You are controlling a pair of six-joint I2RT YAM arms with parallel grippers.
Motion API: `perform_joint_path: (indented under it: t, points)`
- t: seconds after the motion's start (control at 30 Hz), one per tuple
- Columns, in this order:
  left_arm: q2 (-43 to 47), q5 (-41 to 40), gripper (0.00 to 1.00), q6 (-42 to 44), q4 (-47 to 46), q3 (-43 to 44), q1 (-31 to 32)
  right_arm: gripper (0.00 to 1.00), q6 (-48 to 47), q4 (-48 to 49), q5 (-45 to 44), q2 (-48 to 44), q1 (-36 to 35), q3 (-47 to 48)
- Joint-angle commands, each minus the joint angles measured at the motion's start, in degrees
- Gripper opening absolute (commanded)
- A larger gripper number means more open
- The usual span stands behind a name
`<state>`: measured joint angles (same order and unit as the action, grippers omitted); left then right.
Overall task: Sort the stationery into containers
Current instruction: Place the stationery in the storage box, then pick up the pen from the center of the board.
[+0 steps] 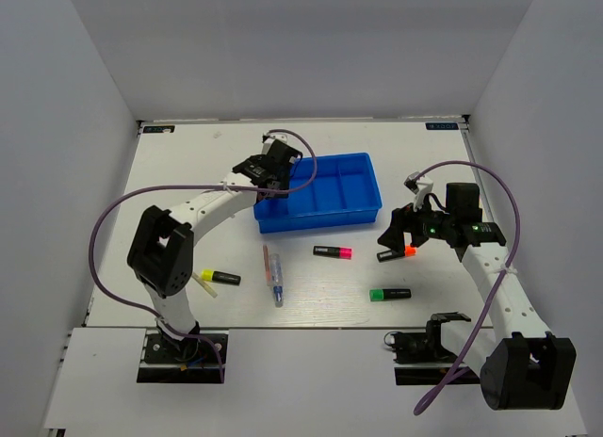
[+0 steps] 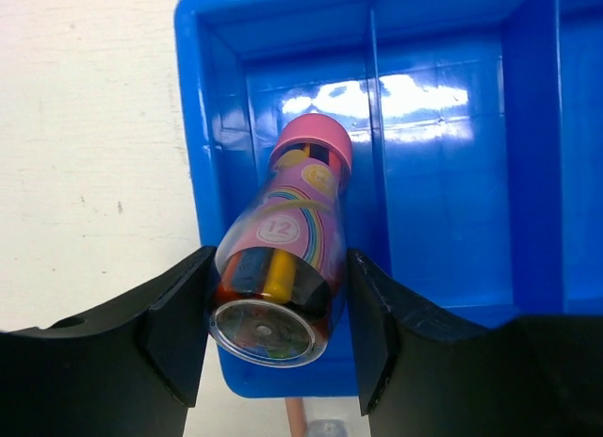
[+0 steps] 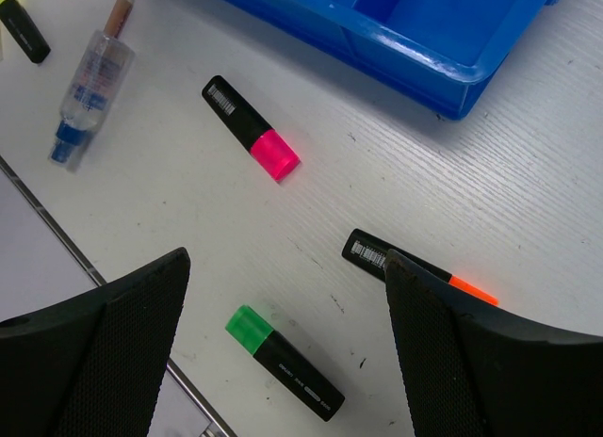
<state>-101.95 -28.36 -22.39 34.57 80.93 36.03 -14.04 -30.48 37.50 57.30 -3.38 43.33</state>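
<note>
The left gripper (image 2: 275, 333) is clamped on a pink crayon tube (image 2: 287, 258), one black finger pressed against each side of its wider clear end, the jaws about half spread to take its width. The tube is tilted, its pink cap pointing down into the leftmost compartment of the blue tray (image 2: 452, 173); whether the cap touches the floor of the tray cannot be told. The tray sits at the far middle of the white table (image 1: 188, 173). The right gripper (image 3: 285, 277) is spread wide and holds nothing, hovering above the table to the right of the tray. Its right finger covers part of the orange highlighter (image 3: 369, 253), which lies on the table below it. The green highlighter (image 3: 283, 362) lies between the two fingers in the wrist view, nearer than the orange one. The pink highlighter (image 3: 250, 128) lies to the left, just in front of the tray. Further left lie the clear blue-capped bottle (image 3: 87, 79), with a pink stick (image 1: 267, 264) beside it, and the yellow highlighter (image 1: 220, 277) well to the left, by the left arm.
</note>
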Motion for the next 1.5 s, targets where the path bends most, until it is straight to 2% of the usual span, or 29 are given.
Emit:
perform_joint_path:
  t: [0.0,0.23,0.33,0.37,0.4,0.47,0.5,0.53,0.77,0.8,0.83,0.87,0.9,0.93,0.97,1.0,1.03,1.07,1.1,1.13,1.17,1.2,1.23,1.27,1.3,1.33,1.37,1.43,1.47]
  points:
    - [0.8,-4.3,0.07,0.9,-1.4,-0.2,0.4,0.85,-0.9,-0.9,0.5,-0.9,0.5,-0.2]
    - [0.4,-7.1,0.09,4.0,-4.8,-2.4,1.1,0.85,-1.0,-0.7,0.6,-0.9,0.2,-0.4]
    - [-0.1,-7.4,0.17,5.3,-6.5,-2.6,1.4,0.85,-1.0,-0.9,0.8,-1.0,0.3,-0.3]
    - [-0.5,-7.4,0.25,5.8,-7.0,-2.5,1.6,0.85,-1.2,-1.0,0.6,-1.0,0.3,-0.3]
    - [-1.1,-7.2,0.52,6.0,-6.9,-2.5,1.7,0.85,-1.2,-0.9,0.6,-1.0,0.3,-0.3]
    - [-1.4,-7.3,0.79,6.0,-6.9,-2.5,2.2,0.87,-1.3,-1.1,0.6,-0.9,0.2,-0.3]
    - [-1.3,-7.5,0.96,6.0,-6.9,-3.0,2.3,0.87,-1.3,-1.1,0.6,-1.1,0.3,-0.4]
    - [-1.1,-7.6,1.0,6.2,-7.0,-3.1,2.8,0.88,-1.3,-1.1,0.5,-1.0,0.2,-0.3]
    - [7.4,-7.3,0.99,4.7,-4.9,-5.6,3.2,0.9,-2.0,-1.6,1.1,-0.4,0.3,-0.3]
    - [9.0,-7.0,0.87,3.4,-1.3,-5.3,3.1,0.85,-2.2,-1.7,1.1,-0.4,0.3,-0.2]
    - [10.0,-6.5,0.77,2.5,0.0,-5.6,3.1,0.76,-2.4,-1.8,1.2,-0.3,0.2,0.1]
    - [11.1,-6.0,0.62,0.3,1.1,-6.2,3.0,0.32,-3.2,-2.0,1.4,-0.4,0.4,0.3]
    - [14.9,-4.3,0.42,-1.5,1.6,-8.4,3.0,0.03,-3.9,-2.6,1.4,-0.2,0.1,0.3]
    - [16.4,-2.4,0.11,-2.6,3.0,-11.1,3.1,0.0,-4.1,-2.7,0.7,0.0,0.3,0.7]
    - [17.7,-1.4,0.03,-5.3,3.5,-12.6,3.1,0.0,-4.6,-2.7,0.7,0.1,0.1,0.8]
    - [22.3,-1.1,0.0,-6.5,4.3,-14.2,3.0,0.0,-5.8,-3.4,0.7,0.7,0.2,1.2]
    - [24.1,-1.0,0.0,-11.4,6.5,-18.7,3.1,0.0,-6.9,-4.3,0.6,1.1,-0.2,1.8]
    - [27.5,-2.0,0.05,-13.0,7.9,-20.5,3.1,0.0,-7.3,-4.8,0.9,1.2,-0.1,2.2]
    - [31.3,-2.7,0.18,-14.9,8.8,-24.3,2.9,0.37,-9.9,-5.5,2.2,2.3,-0.3,3.0]
    - [33.1,-3.4,0.38,-21.8,10.2,-28.6,2.8,0.55,-10.8,-8.2,3.9,2.7,-0.4,3.9]
    - [37.4,-4.1,0.52,-24.2,10.3,-31.2,2.6,0.62,-11.7,-8.7,5.4,3.5,-0.3,4.6]
    - [40.7,-4.3,0.52,-26.4,10.7,-35.9,2.8,0.65,-12.3,-9.3,5.9,4.0,-0.4,4.7]
    - [42.0,-4.5,0.55,-35.0,11.6,-39.5,2.6,0.65,-14.0,-9.9,6.1,4.8,-0.6,4.9]
    - [44.0,-4.9,0.55,-38.0,14.9,-42.1,2.5,0.62,-14.5,-10.1,7.2,5.4,-0.8,5.1]
    - [44.8,-5.2,0.53,-44.4,16.7,-42.9,2.6,0.59,-16.0,-10.4,7.4,5.7,-0.8,5.0]
    - [45.2,-6.1,0.51,-47.5,20.0,-43.5,2.6,0.52,-16.3,-10.0,7.2,6.2,-1.2,5.0]
    - [45.0,-6.4,0.51,-55.7,22.6,-45.2,2.6,0.49,-16.4,-9.4,7.0,6.6,-1.2,4.9]
    - [44.5,-6.5,0.5,-58.5,22.9,-46.2,2.4,0.41,-16.6,-8.6,6.6,7.1,-2.1,4.9]
    - [44.2,-6.7,0.5,-62.9,22.8,-47.5,2.4,0.41,-17.0,-8.5,6.5,7.2,-2.2,5.0]
